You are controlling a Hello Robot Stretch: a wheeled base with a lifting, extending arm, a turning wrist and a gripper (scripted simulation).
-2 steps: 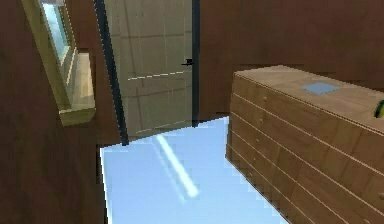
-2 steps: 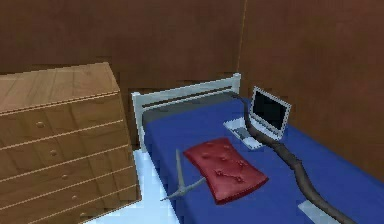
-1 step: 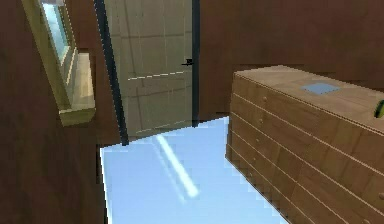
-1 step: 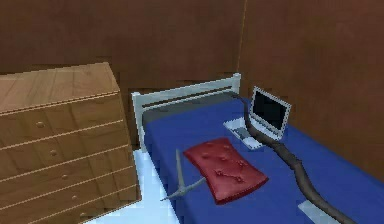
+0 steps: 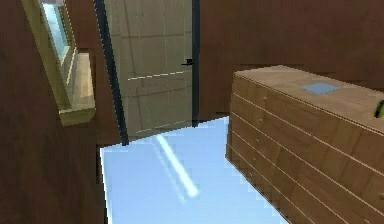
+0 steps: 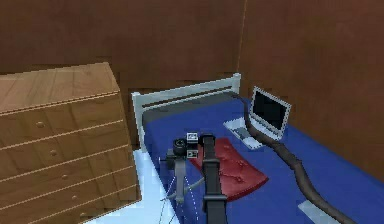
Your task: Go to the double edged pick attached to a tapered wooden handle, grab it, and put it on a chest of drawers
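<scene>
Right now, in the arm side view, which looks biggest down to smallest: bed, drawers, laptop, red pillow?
1. Bed
2. Drawers
3. Laptop and red pillow: about alike. The arm hides part of the pillow, so I won't rank them.

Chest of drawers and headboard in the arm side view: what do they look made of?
Chest of drawers: light brown wood with a matte finish, judging by the grain streaks and plank lines across its top and drawer fronts. Headboard: probably wood painted white. Its plain rails have a smooth, even colour, so the material under the paint is uncertain.
</scene>
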